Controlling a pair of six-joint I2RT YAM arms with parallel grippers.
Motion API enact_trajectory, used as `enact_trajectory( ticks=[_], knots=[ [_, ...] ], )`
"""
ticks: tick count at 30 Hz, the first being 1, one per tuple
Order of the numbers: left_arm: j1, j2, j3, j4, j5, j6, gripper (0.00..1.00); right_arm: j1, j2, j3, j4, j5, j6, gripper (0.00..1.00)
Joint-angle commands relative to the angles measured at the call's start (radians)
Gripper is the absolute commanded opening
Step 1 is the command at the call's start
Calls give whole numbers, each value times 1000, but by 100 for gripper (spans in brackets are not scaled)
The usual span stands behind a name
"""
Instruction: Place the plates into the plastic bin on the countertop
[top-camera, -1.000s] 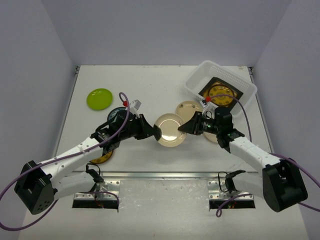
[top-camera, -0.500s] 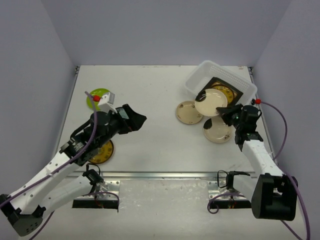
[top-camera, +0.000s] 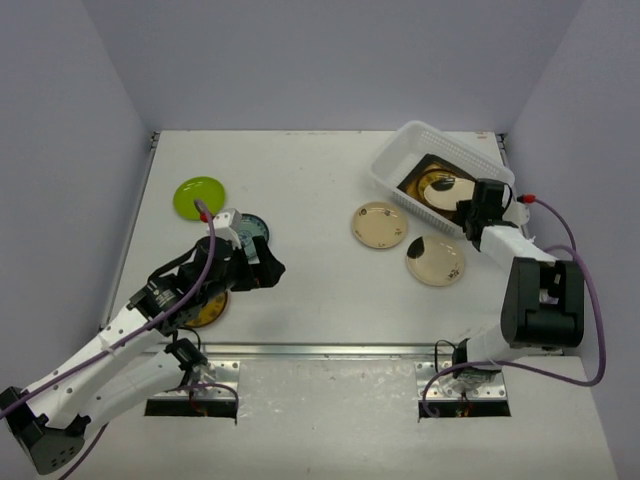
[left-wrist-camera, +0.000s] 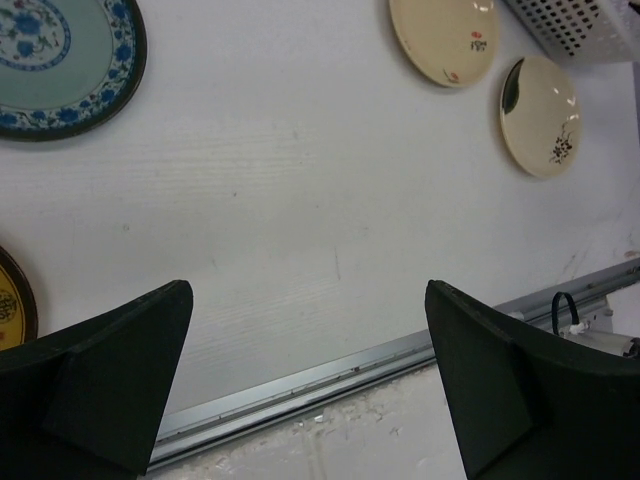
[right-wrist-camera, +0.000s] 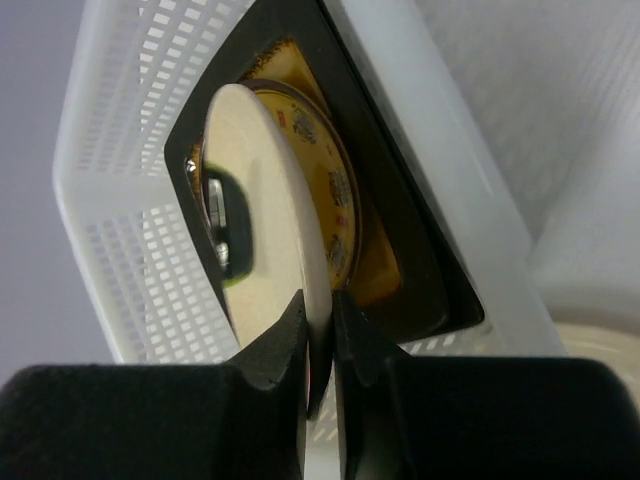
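Observation:
My right gripper (right-wrist-camera: 320, 325) is shut on the rim of a cream plate (right-wrist-camera: 265, 200), held on edge inside the white plastic bin (right-wrist-camera: 120, 150). It hangs over a yellow round plate (right-wrist-camera: 335, 190) lying on the amber dark-rimmed square plate (right-wrist-camera: 400, 260). From above, the right gripper (top-camera: 462, 205) sits at the bin (top-camera: 395, 158). My left gripper (left-wrist-camera: 310, 370) is open and empty above the countertop (left-wrist-camera: 300, 200). Two cream plates (top-camera: 379, 225) (top-camera: 435, 260), a lime green plate (top-camera: 199, 197), a blue-patterned plate (left-wrist-camera: 55, 60) and a yellow-brown plate (top-camera: 205, 312) lie on the countertop.
The metal front edge (left-wrist-camera: 330, 370) runs just below my left gripper (top-camera: 268, 266). White walls close in the countertop at the back and both sides. The bin stands tilted in the back right corner.
Both grippers held the cream plate at the centre; the left let go, opened and drew back left. The right arm carried the plate right and back into the bin.

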Motion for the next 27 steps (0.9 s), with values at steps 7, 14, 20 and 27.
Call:
enact_trajectory(
  ticks=[7, 14, 20, 27],
  knots=[
    [-3, -7, -22, 48, 45, 17, 100, -2, 43, 125, 119, -10, -163, 81],
    [-3, 98, -94, 219, 108, -66, 100, -2, -137, 141, -166, -70, -191, 99],
    [-5, 279, -126, 532, 136, -197, 100, -2, -256, 136, -417, -254, -350, 99],
    [11, 909, 208, 703, 211, -126, 100, -2, -617, -180, -300, -767, -569, 99]
  ],
)
